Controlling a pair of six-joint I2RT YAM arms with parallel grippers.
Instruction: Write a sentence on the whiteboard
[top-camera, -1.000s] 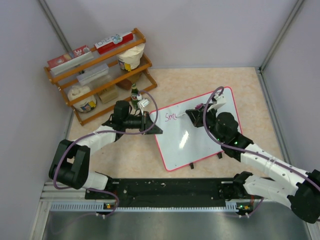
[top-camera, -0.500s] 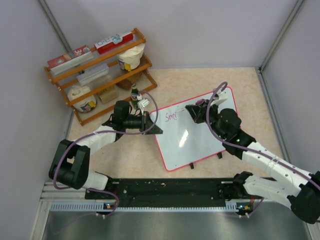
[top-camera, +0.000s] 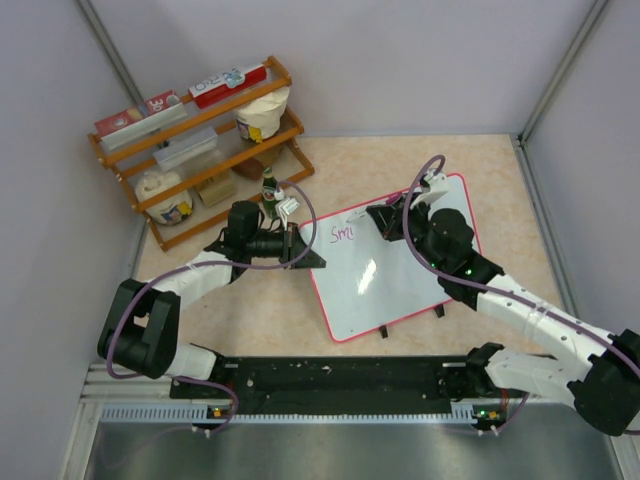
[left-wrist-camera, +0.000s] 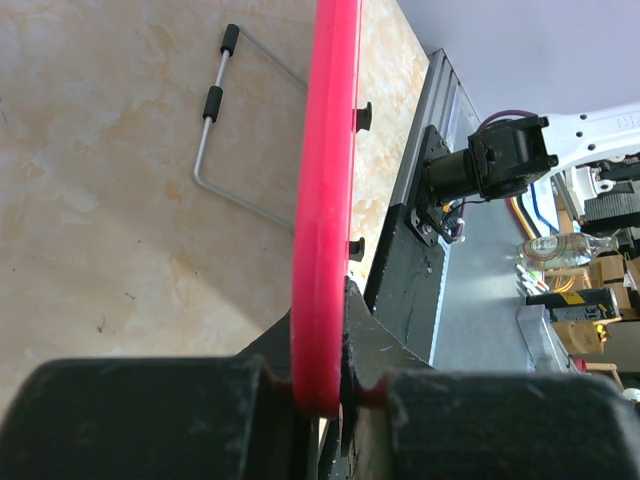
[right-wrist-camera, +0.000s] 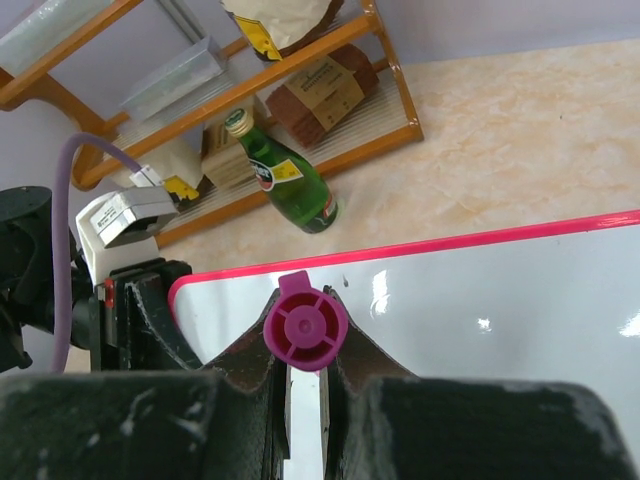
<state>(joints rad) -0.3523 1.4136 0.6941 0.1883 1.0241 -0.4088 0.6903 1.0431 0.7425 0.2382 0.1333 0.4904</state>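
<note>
The whiteboard (top-camera: 400, 280) is clamped at its left corner by the left gripper (top-camera: 301, 251), whose jaws are narrowed onto the red-pink edge. A magenta marker (right-wrist-camera: 306, 324) is pinched tightly by the right gripper (top-camera: 388, 222) above the whiteboard's upper part. The sentence (top-camera: 343, 234), a few pink letters, is seen near the clamped corner.

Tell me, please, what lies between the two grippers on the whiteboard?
In the top view, only the pink writing lies on the whiteboard between the left gripper and the right gripper.
</note>
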